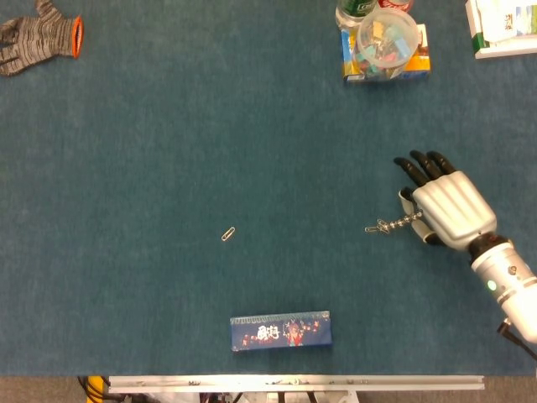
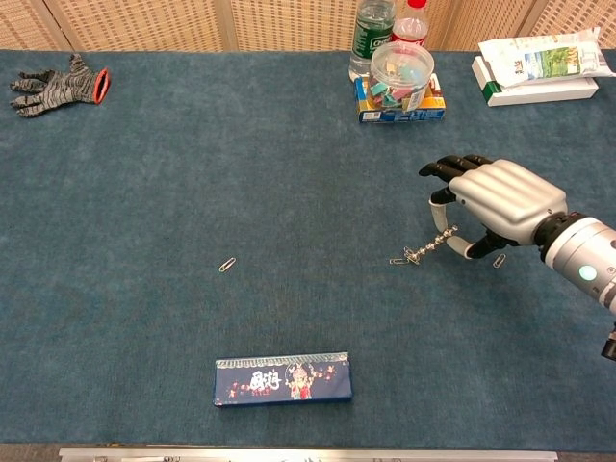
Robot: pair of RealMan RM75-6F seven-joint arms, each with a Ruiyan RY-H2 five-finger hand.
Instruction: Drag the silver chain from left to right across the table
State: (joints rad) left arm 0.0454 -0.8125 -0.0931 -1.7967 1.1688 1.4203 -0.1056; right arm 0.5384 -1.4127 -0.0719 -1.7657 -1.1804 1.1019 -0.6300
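Note:
The silver chain (image 1: 390, 224) (image 2: 428, 247) lies stretched on the blue table cloth at the right, its free end pointing left. My right hand (image 1: 445, 209) (image 2: 496, 202) is over its right end, palm down, and pinches that end between the thumb and a finger. The pinch itself is partly hidden under the hand. My left hand is in neither view.
A small paperclip (image 1: 227, 234) (image 2: 227, 264) lies mid-table and another (image 2: 499, 260) beside my right hand. A blue box (image 1: 280, 330) (image 2: 283, 378) sits near the front edge. Bottles and a clear tub (image 2: 401, 69) stand at the back, a white package (image 2: 539, 63) back right, a grey glove (image 2: 58, 85) back left.

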